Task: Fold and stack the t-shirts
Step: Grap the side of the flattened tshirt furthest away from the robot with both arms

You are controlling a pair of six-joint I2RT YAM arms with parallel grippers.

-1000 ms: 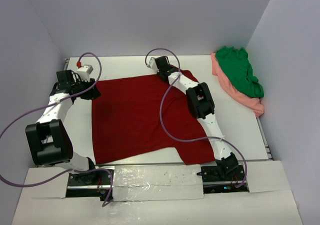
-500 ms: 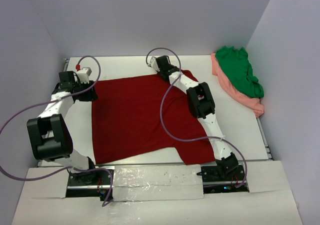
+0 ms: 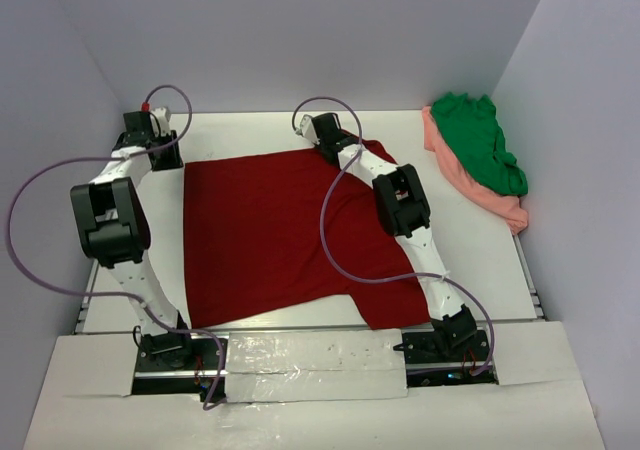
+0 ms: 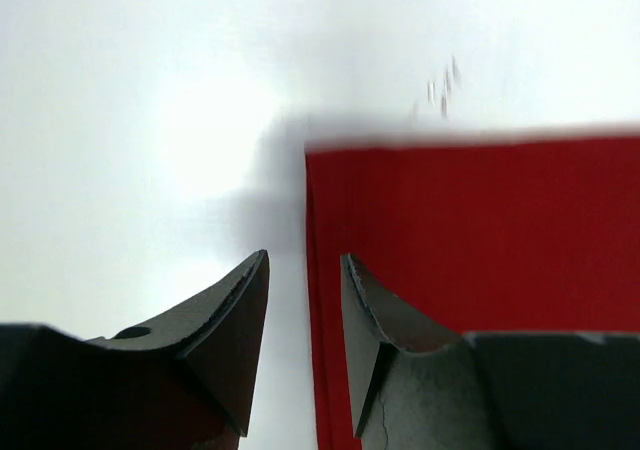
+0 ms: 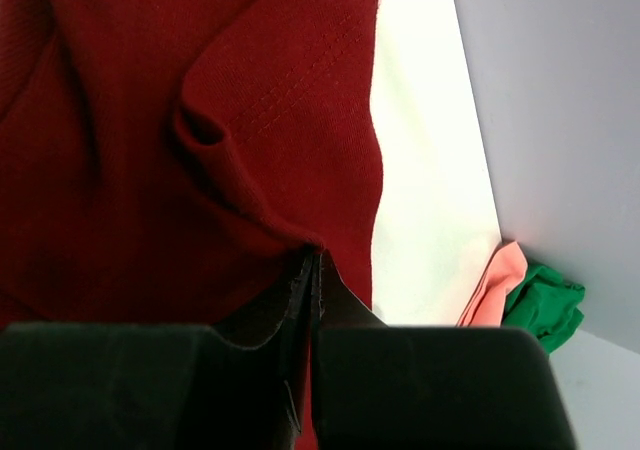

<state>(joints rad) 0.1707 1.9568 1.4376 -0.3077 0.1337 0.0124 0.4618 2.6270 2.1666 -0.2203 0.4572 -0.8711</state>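
the dark red t-shirt (image 3: 260, 230) is shown spread flat mid-table (image 3: 480, 260), a fold by its far edge pinched in the right gripper (image 5: 313, 258), the left gripper (image 4: 305, 265) spread over its far left corner. light, limp cloth is best taken at corners. the green t-shirt (image 3: 480, 145) and pink t-shirt (image 3: 492, 202) are heaped at the far right edge.

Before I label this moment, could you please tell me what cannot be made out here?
Top view: the salmon pink shirt lies mostly under the green shirt, shape hidden.
Top view: the right tool's fingertips are hidden by its own wrist.
Left wrist view: the dark red shirt's edge is blurred; whether the left tool touches it is unclear.
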